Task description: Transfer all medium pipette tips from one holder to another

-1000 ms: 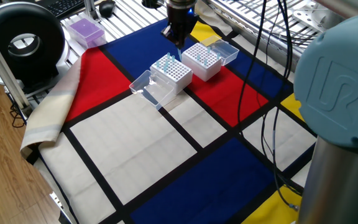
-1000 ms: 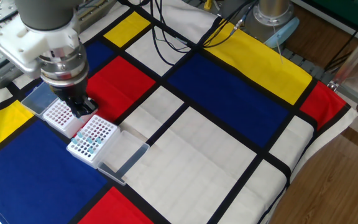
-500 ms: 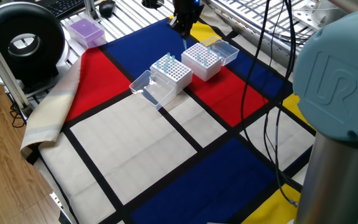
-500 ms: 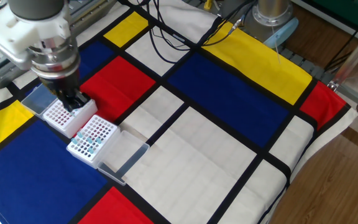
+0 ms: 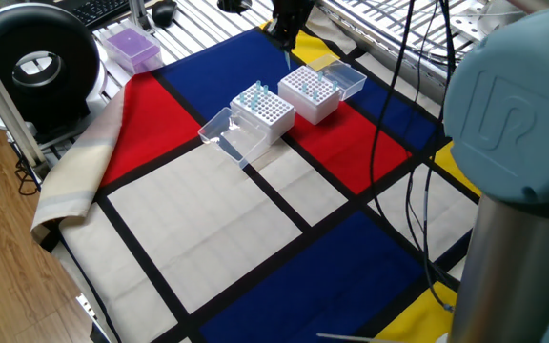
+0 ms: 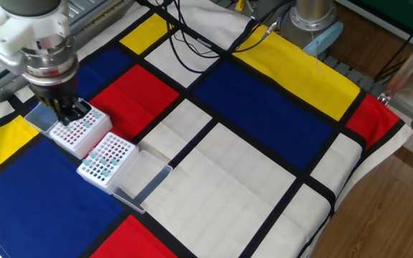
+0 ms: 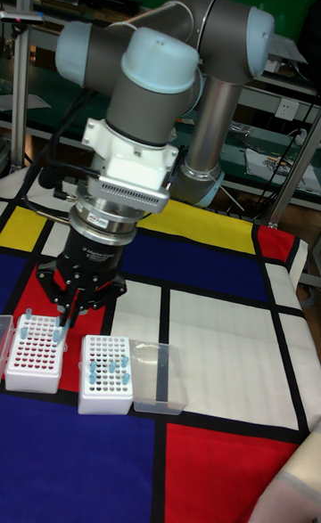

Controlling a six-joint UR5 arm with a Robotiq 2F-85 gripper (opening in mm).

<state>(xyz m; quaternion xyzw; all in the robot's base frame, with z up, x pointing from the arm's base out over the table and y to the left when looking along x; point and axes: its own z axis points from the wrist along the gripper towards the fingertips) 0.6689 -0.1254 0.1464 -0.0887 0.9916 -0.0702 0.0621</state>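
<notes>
Two white racks sit side by side on the colour-block cloth. One rack (image 5: 266,110) (image 6: 106,159) (image 7: 105,373) holds several pale blue medium pipette tips (image 7: 114,364). The other rack (image 5: 310,91) (image 6: 79,130) (image 7: 36,354) has a few tips in its holes. My gripper (image 5: 287,38) (image 6: 67,115) (image 7: 67,316) hangs over this second rack, shut on one medium pipette tip (image 7: 60,332) that points down just above the holes.
Each rack has a clear hinged lid lying open beside it (image 5: 225,133) (image 5: 345,76). A purple box (image 5: 132,48) and a black round device (image 5: 31,59) stand at the far left. Cables (image 5: 403,124) trail over the cloth, and the arm's base (image 5: 513,162) fills the right.
The gripper has moved only a short way, carrying the tip. Both racks stayed put.
</notes>
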